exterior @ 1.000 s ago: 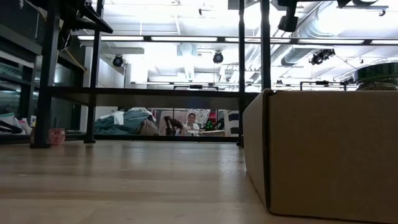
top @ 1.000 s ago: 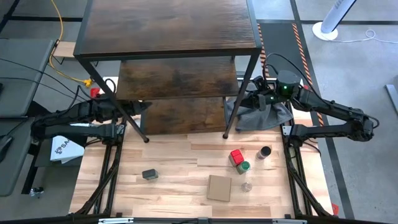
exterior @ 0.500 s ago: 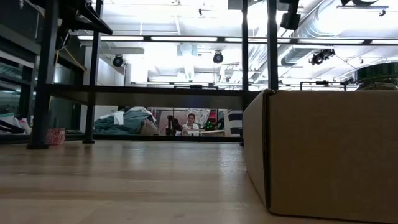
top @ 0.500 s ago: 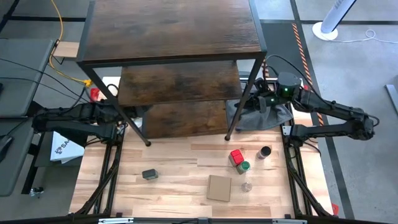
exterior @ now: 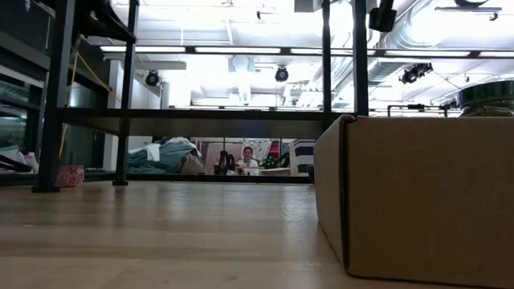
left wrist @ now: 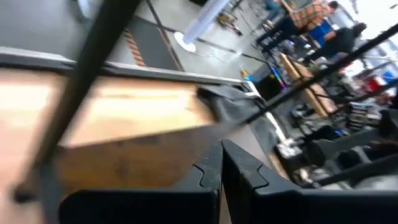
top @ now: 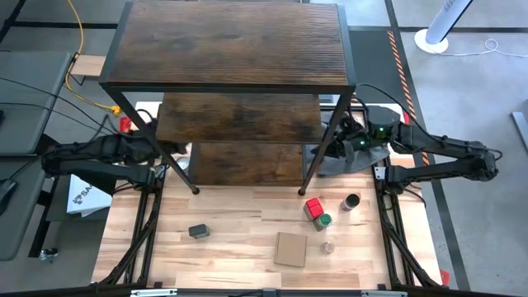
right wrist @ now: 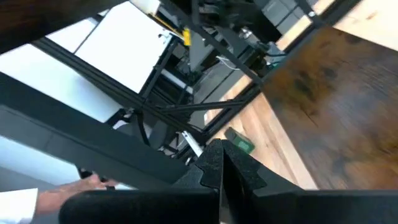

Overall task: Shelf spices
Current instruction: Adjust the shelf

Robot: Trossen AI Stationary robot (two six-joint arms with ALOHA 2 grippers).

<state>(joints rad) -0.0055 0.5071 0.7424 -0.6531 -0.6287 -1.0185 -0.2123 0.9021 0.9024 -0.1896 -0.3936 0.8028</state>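
Right claw pinched flat – beside wood-grain shelf.

Wooden table under shelf, spices, cardboard

The high camera looked straight down on the table and shelf. The low camera sat at tabletop height, close behind a cardboard box, facing the shelf legs. Each wrist camera peered closely past its own fingers at the shelf's frame and boards.
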